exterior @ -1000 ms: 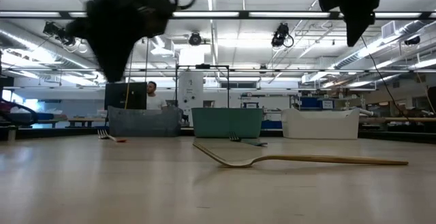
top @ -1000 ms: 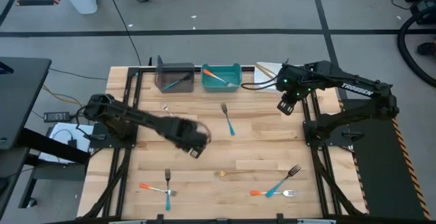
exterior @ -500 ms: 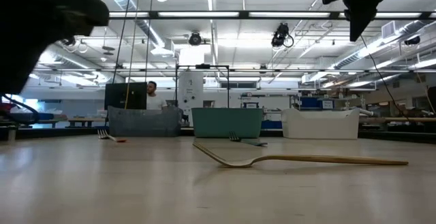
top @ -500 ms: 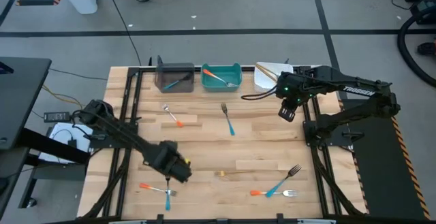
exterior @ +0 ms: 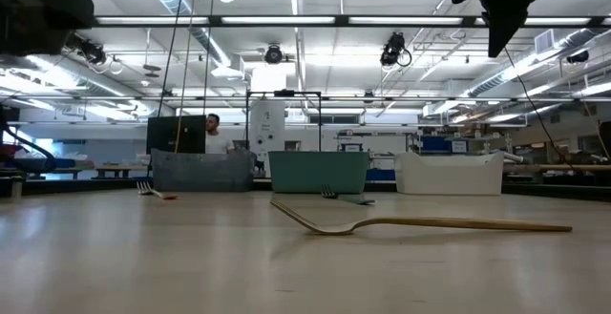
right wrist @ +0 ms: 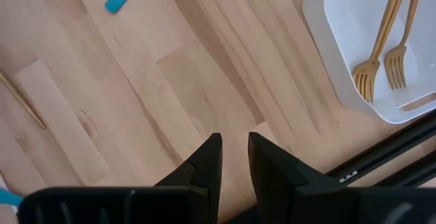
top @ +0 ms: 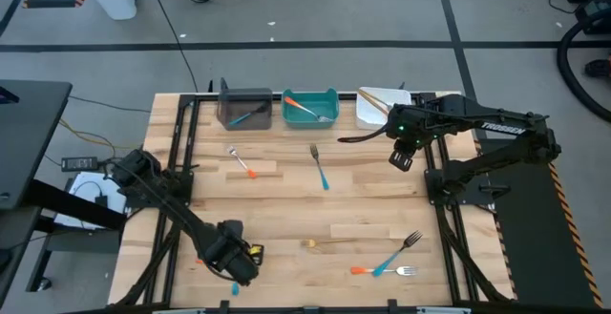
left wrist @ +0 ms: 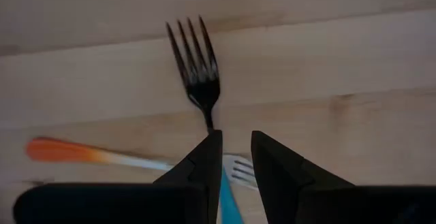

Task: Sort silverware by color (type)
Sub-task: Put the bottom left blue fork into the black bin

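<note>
My left gripper point(top: 236, 264) point(left wrist: 236, 152) is open and hovers at the table's near left, over two crossed forks. One is blue-handled point(left wrist: 199, 71); its neck runs under the fingertips and its handle end point(top: 234, 286) shows past the gripper. The other is orange-handled point(left wrist: 68, 149) point(top: 201, 260). My right gripper point(top: 401, 154) point(right wrist: 235, 146) is part open and hangs above bare table near the white bin point(right wrist: 327, 60). More forks lie flat: orange point(top: 246, 166), blue point(top: 320, 171), gold point(top: 334, 242) point(exterior: 420, 223), and a blue point(top: 393, 257) and orange point(top: 377, 271) pair.
Three bins stand along the far edge: grey point(top: 245, 104) holding a blue fork, teal point(top: 310, 107) holding an orange one, and white point(top: 382, 104) holding two gold forks point(right wrist: 381, 54). Bare wood lies between the scattered forks. A person shows far behind the table point(exterior: 212, 128).
My left gripper has swept from the table's middle toward the near edge and somewhat left, ending over the crossed blue and orange forks. The forks lie where they were.
</note>
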Controlling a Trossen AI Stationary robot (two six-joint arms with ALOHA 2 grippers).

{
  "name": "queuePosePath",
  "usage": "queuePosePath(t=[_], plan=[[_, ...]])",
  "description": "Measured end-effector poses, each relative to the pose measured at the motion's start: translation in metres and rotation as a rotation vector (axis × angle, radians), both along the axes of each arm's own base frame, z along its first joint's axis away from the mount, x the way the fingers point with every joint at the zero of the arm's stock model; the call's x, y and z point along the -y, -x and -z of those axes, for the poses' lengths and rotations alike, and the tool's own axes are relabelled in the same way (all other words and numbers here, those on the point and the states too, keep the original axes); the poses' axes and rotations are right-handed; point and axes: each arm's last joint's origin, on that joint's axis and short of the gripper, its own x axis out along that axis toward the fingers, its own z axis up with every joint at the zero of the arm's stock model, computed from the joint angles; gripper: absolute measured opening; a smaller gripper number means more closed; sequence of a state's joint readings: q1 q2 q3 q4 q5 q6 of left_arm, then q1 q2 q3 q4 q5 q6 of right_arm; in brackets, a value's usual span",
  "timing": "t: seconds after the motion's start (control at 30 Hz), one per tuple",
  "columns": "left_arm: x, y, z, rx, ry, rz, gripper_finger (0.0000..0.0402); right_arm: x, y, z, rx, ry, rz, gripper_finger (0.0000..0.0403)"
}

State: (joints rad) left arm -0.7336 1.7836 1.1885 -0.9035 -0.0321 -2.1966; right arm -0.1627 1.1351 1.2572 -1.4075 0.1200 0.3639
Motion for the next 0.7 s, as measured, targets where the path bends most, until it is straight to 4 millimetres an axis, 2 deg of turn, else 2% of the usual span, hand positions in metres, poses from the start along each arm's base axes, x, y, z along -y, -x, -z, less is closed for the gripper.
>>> queuePosePath(t=[0.47,0.7], plan=[[0.010,-0.008,0.036,-0.114,0.018,-0.019,0.0089,0.000,0.000,0.000,0.000,-0.001,0.003,0.0080],[0.010,-0.011,0.041,-0.128,0.019,-0.032,0.0079,0.000,0.000,0.000,0.000,-0.002,0.003,0.0080]])
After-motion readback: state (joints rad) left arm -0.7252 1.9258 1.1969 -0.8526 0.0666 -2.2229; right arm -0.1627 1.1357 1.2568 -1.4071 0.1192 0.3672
